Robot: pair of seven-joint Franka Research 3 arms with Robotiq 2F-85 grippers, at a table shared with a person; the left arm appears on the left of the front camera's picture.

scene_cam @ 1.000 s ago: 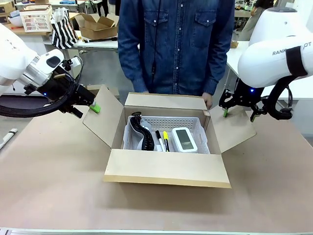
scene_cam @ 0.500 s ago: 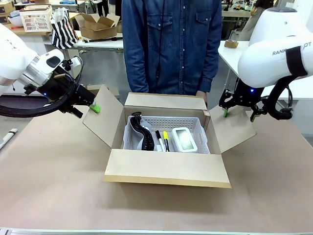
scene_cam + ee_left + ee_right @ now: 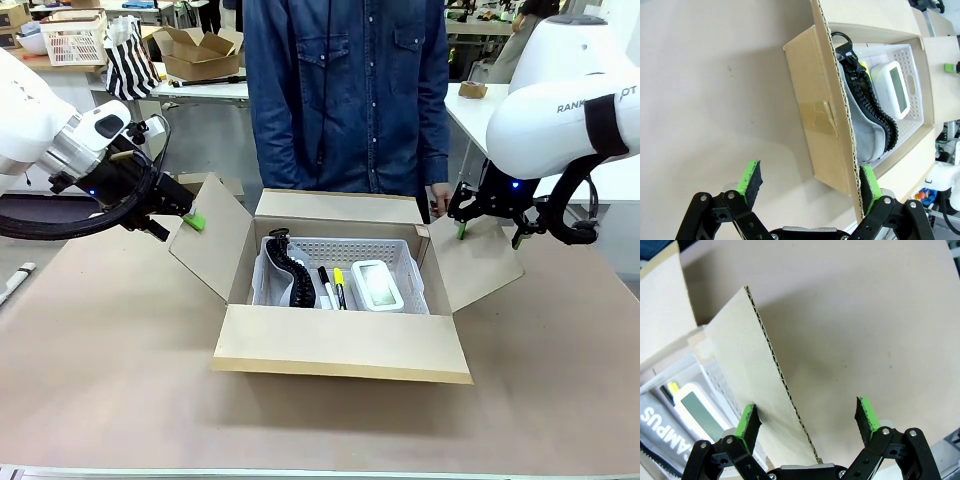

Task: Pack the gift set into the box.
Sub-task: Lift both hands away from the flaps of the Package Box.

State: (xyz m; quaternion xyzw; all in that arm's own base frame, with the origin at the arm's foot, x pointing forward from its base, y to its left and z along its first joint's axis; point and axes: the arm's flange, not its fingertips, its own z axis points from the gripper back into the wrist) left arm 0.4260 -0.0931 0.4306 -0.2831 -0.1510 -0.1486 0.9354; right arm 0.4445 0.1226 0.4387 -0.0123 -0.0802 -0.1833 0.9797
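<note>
Cardboard box, one basket, two pens, one pouch, one gadget; left hand, right hand apart.

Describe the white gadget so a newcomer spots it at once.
Find the open cardboard box on the table, then the white perforated basket inside it. The gadget lies at the basket's right end in the front view: a white rounded slab with a grey screen, unlike the thin pens and zipped pouch to its left.
</note>
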